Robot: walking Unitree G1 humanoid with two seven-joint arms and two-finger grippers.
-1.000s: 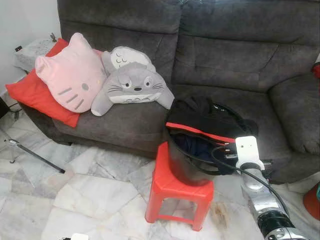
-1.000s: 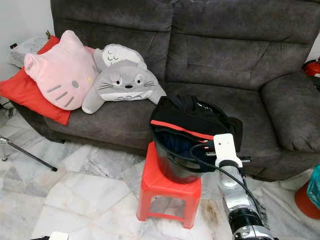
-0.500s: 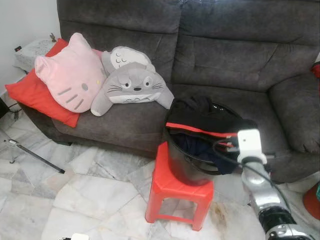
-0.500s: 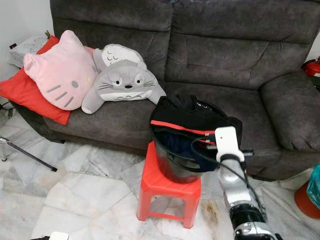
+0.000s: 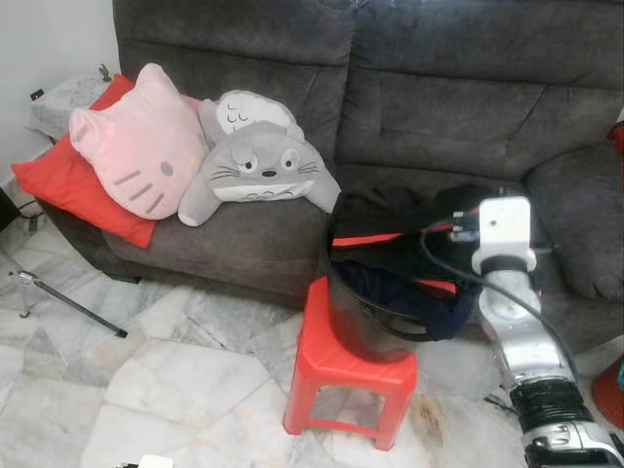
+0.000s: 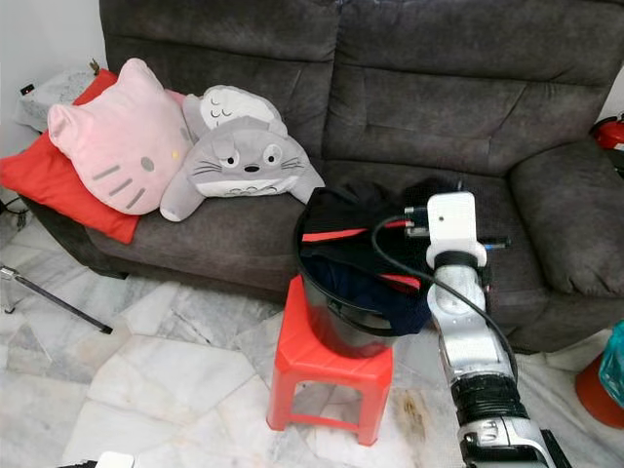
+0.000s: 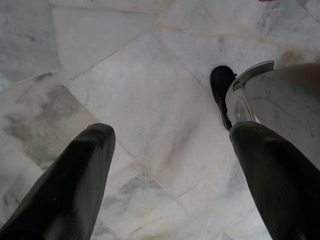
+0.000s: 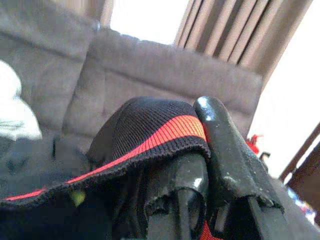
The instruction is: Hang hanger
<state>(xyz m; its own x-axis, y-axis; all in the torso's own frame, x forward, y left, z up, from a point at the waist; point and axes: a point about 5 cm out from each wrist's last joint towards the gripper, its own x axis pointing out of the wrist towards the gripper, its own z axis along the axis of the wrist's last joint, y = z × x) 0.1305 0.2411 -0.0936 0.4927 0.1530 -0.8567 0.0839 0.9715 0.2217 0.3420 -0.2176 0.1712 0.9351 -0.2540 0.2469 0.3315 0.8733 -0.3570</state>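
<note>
One black garment with a red stripe (image 5: 390,237) is pinched between the fingers of the right gripper (image 8: 200,170), which holds it above the black bucket (image 5: 366,322). The bucket stands on a red stool (image 5: 336,375) on the marble floor (image 5: 175,380), just before the front edge of the grey sofa (image 5: 439,97). No hanger can be made out. The left gripper (image 7: 165,165) hangs over the floor, its fingers spread apart.

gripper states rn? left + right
Left tool: open, holding nothing, pointed at the marble floor.
Right tool: closed on the black garment with red stripe, above the black bucket.
</note>
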